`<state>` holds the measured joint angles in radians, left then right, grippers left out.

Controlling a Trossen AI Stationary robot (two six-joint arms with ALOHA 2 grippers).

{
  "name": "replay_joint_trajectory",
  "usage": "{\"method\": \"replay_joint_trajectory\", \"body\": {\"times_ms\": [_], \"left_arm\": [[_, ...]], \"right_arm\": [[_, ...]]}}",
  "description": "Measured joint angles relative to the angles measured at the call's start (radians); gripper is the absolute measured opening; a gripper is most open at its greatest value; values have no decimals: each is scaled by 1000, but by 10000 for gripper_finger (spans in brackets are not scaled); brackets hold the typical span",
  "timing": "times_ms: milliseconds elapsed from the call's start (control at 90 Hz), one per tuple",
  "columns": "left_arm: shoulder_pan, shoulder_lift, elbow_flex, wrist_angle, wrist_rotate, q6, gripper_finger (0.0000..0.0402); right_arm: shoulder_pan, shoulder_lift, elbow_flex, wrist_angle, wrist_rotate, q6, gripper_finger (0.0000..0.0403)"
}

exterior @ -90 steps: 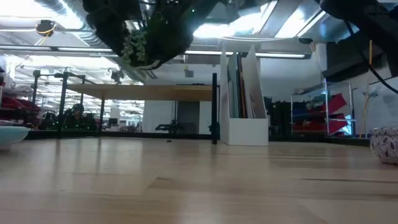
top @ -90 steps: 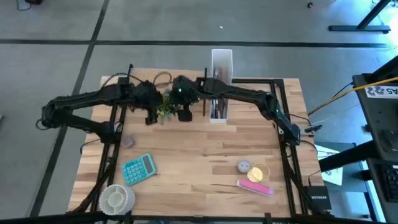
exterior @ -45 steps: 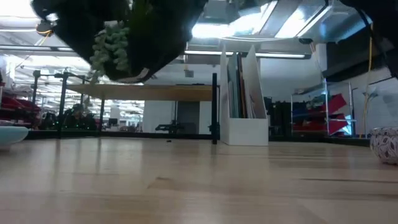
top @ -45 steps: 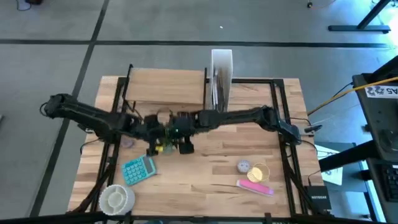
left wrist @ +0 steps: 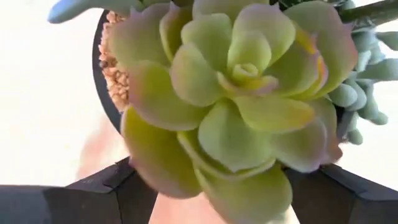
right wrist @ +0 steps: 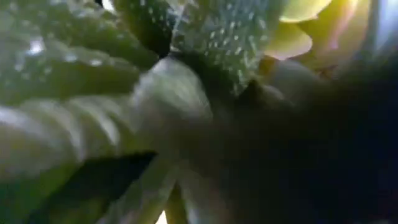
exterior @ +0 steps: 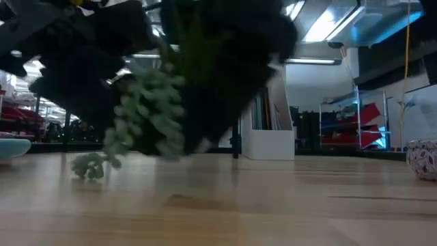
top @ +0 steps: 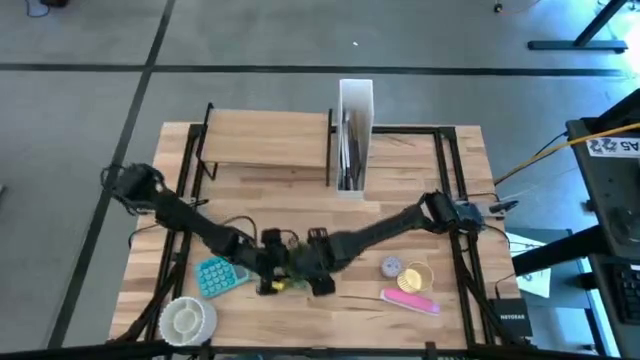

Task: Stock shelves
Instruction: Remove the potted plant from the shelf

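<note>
Both claws, left claw [top: 268, 274] and right claw [top: 312, 275], meet at a potted succulent [top: 287, 274] low over the bench [top: 360, 250]; their grip cannot be made out. Beyond them, well apart, stands the shelf [top: 265, 140].

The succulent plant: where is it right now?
In the high view, the succulent plant sits near the table's front edge, between the left gripper and right gripper, right of the teal calculator.
</note>
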<state>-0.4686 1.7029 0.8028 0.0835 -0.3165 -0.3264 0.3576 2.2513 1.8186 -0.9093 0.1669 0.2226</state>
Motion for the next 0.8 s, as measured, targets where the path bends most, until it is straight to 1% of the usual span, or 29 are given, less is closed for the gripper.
{"method": "replay_joint_trajectory", "body": {"times_ms": [89,278,478,633,800], "left_arm": [[2,72,53,63,12,45,282],[2,203,191,146,94,107,282],[-9,361,389,188,120,160,282],[-5,479,552,198,144,212,282],[12,555,656,210,190,211,282]], "right_arm": [[47,-4,-10,-50,5,72,315],[164,-11,-10,-152,2,238,315],[308,-11,-10,-275,13,436,315],[411,-11,-10,-331,7,585,316],[494,-10,-13,-352,-4,720,316]]}}
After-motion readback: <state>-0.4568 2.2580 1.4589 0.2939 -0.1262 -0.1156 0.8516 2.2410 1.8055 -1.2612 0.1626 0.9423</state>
